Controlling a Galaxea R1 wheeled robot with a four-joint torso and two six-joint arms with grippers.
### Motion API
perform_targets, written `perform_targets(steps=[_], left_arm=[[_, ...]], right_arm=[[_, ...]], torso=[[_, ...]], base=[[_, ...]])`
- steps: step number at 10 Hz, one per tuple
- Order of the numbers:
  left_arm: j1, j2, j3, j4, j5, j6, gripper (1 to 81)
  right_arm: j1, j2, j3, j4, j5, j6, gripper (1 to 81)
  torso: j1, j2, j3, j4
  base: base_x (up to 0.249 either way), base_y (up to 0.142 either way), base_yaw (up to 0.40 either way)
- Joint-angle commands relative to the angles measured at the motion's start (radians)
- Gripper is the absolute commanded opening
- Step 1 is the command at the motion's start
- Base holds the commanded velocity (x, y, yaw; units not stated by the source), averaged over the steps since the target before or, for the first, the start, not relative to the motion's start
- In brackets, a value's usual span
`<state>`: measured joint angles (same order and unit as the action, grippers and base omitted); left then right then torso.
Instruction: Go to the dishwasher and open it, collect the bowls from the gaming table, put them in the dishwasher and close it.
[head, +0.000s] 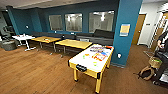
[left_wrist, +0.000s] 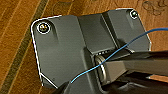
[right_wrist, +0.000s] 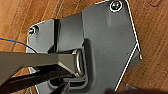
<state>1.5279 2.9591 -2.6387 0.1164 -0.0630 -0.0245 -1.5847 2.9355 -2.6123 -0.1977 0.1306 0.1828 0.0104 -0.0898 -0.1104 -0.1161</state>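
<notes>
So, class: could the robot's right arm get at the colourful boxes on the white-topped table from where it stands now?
Probably not. The gaming table stands across open wooden floor from the robot, with the boxes toward its far end.

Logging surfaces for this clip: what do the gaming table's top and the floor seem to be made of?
The gaming table looks like a smooth white laminate or plastic top, going by its even bright sheen, with a yellow painted-looking edge and legs. The floor appears to be wood or wood-look planks: brown, with visible board lines and grain. Real timber or printed vinyl cannot be told.

Teal walls (head: 100, 6), interior windows (head: 73, 22), wooden floor (head: 32, 72), yellow-topped tables (head: 73, 43), dark sofa (head: 100, 37)
</notes>
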Motion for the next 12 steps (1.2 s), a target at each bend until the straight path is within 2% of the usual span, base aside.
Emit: perform_targets(steps=[1,7,12], left_arm=[[-0.039,-0.006,0.006,0.011,0.052,0.006,81.1],[-0.039,-0.003,0.003,0.011,0.051,0.006,81.1],[-0.038,-0.001,0.003,0.011,0.051,0.006,81.1]], right_arm=[[0.042,-0.007,0.003,-0.009,-0.049,-0.003,81.1],[0.042,-0.007,0.003,-0.009,-0.049,-0.003,81.1],[0.042,-0.005,0.003,-0.009,-0.049,-0.003,81.1]], torso=[[0.0,0.0,0.0,0.0],[0.0,0.0,0.0,0.0],[-0.002,-0.001,0.0,0.0]], base=[[0.0,0.0,0.0],[0.0,0.0,0.0],[0.129,0.0,0.0]])
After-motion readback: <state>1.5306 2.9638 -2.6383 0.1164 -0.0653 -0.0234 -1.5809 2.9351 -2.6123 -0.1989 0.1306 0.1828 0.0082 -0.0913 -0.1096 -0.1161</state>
